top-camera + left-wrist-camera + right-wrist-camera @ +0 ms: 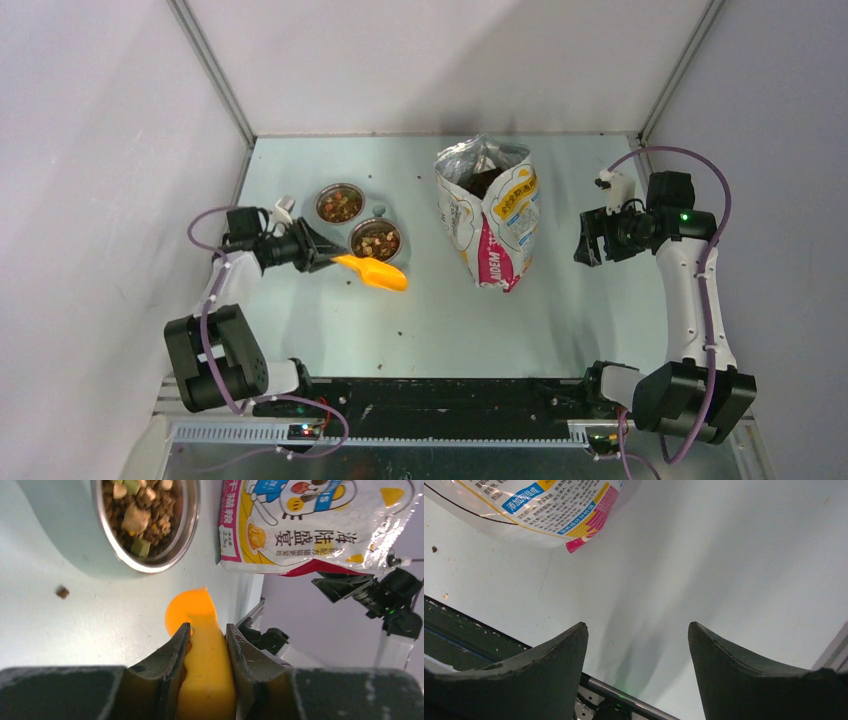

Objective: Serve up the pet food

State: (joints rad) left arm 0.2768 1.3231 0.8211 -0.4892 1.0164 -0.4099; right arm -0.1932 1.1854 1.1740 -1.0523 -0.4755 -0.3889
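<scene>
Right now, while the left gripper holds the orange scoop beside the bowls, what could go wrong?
1. The scoop sits close to the nearer bowl; a careless swing of the left gripper might knock it and spill the pet food.
2. The bag stands open with nothing holding it, the right gripper open and apart from it; a push from the scoop might tip it.

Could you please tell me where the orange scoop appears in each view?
Top external: orange scoop left of centre, just below the nearer bowl.
Left wrist: scoop at bottom centre, held in the left gripper.
Right wrist: not in view.
Shared landmark: the printed bag, in all three.
</scene>
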